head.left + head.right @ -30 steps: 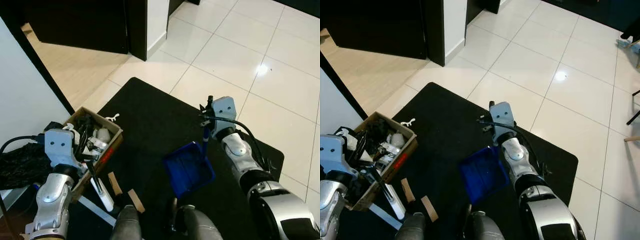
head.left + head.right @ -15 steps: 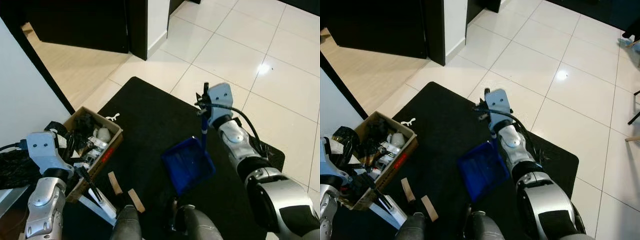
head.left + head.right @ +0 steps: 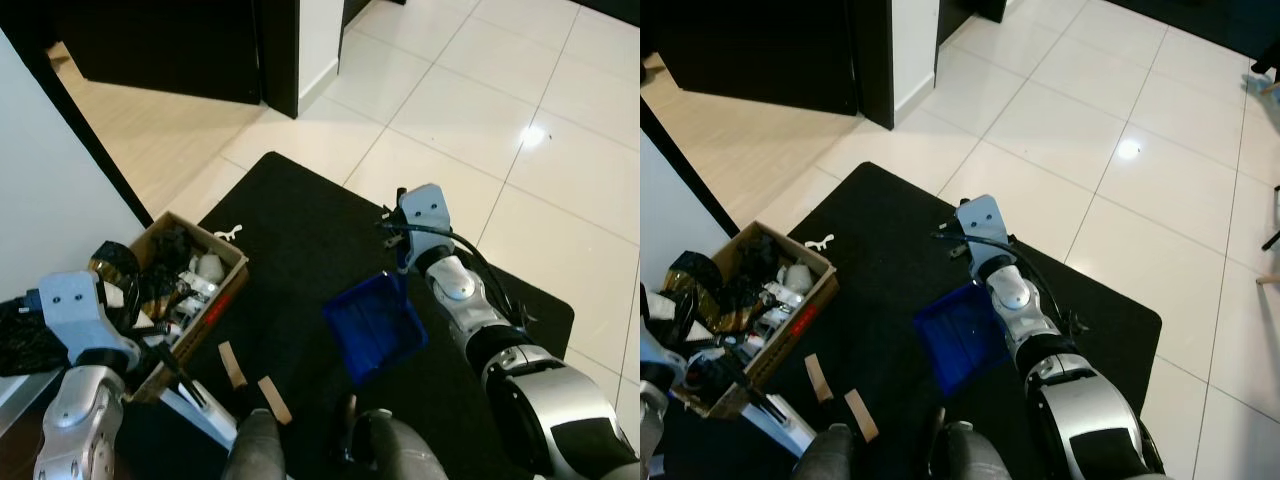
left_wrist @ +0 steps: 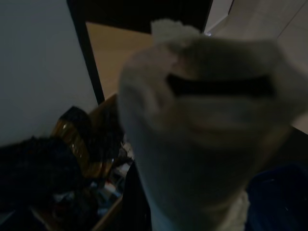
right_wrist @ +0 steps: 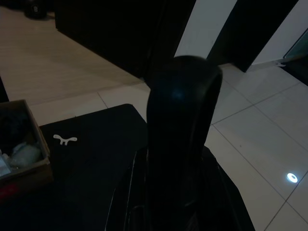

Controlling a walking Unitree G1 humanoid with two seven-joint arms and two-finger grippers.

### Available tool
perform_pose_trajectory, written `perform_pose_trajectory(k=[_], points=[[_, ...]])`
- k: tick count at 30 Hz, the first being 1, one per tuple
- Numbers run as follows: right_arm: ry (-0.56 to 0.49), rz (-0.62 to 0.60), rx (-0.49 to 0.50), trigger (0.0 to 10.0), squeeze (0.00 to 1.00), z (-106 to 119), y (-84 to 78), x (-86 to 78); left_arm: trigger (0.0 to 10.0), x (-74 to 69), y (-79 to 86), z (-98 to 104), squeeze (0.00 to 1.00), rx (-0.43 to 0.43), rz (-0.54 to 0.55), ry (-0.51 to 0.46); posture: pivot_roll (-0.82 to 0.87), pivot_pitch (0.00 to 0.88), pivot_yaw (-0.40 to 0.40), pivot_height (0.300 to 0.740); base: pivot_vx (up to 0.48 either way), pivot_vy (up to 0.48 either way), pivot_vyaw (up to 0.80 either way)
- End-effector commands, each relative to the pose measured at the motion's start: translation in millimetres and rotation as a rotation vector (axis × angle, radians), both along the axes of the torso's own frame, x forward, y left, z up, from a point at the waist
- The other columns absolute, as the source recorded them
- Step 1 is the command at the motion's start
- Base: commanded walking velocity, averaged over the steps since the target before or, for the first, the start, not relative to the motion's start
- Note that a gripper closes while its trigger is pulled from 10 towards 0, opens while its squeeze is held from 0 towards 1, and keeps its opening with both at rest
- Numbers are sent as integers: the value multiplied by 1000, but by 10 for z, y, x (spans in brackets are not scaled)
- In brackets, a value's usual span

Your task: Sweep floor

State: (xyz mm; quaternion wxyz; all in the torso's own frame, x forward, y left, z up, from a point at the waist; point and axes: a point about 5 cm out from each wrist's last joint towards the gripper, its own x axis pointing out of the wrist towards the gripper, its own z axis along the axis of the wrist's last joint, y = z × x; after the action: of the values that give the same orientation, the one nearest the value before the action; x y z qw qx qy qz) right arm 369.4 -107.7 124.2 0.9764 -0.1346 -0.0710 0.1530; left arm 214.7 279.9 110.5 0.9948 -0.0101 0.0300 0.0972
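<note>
A blue dustpan [image 3: 375, 325] lies on the black mat [image 3: 290, 250], just ahead of the robot's 2 legs [image 3: 320, 450]. Its upright handle [image 3: 402, 262] rises at the pan's 1 o'clock corner and is pinched by the right gripper [image 3: 400, 245], whose jaws are pressed together on it; in the right wrist view the dark handle top [image 5: 180, 139] stands straight up between them.

At 9 o'clock from the dustpan, at the mat's edge, sits an open cardboard box [image 3: 225, 285] crammed with mixed clutter, among it a white bottle [image 3: 207, 268]. A small white hook-shaped piece [image 3: 229, 235] lies on the mat just beyond the box, toward 12 o'clock.

The left gripper [image 3: 165, 360] is low beside the box's near corner, its jaws pinching a white brush handle [image 3: 205, 415] that slants along the floor toward 5 o'clock; the left wrist view shows the pale handle end [image 4: 207, 125] blurred and close to the lens. 2 tan cardboard strips [image 3: 250, 380] lie on the mat between the brush handle and the dustpan.

Beyond the mat, glossy white tiles [image 3: 470, 110] spread toward 1 o'clock, and a wood floor [image 3: 150, 130] runs to a dark doorway [image 3: 170, 45] at 11 o'clock.
</note>
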Motion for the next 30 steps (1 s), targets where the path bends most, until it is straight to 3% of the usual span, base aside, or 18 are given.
perform_pose_trajectory(k=[1,4,5,6,10,16,21,23,30], points=[[59,0,-3,10000,0,-131,22,-47,10000,-96,-28,-180,0,-87,39,104,469,282,-95,740,0,0,0],[52,4,-2,10000,0,-109,36,-37,10000,-103,-31,-185,0,-107,50,113,469,282,-95,740,0,0,0],[23,12,4,10000,0,-13,56,5,10000,-118,-73,-180,0,-188,14,87,464,279,-103,740,0,0,0],[13,13,7,10000,0,20,60,19,10000,-124,-97,-169,0,-214,-23,61,464,279,-103,740,0,0,0],[-53,30,18,10000,0,209,100,84,10000,-144,-136,-186,0,-139,-54,82,461,281,-109,740,0,0,0],[-105,44,48,10000,0,363,166,124,10000,-120,-184,-133,0,-118,-83,78,463,282,-108,740,0,0,0],[-72,58,22,10000,0,241,233,74,10000,-114,-183,-108,0,-120,-84,72,470,282,-110,740,0,0,0],[-1,98,-31,10000,0,-6,321,-40,10000,-120,-172,-93,0,-117,-85,67,475,283,-112,740,0,0,0],[143,106,-32,10000,0,-348,308,-191,10000,-121,-157,-62,0,-111,-81,53,474,283,-113,740,0,0,0]])
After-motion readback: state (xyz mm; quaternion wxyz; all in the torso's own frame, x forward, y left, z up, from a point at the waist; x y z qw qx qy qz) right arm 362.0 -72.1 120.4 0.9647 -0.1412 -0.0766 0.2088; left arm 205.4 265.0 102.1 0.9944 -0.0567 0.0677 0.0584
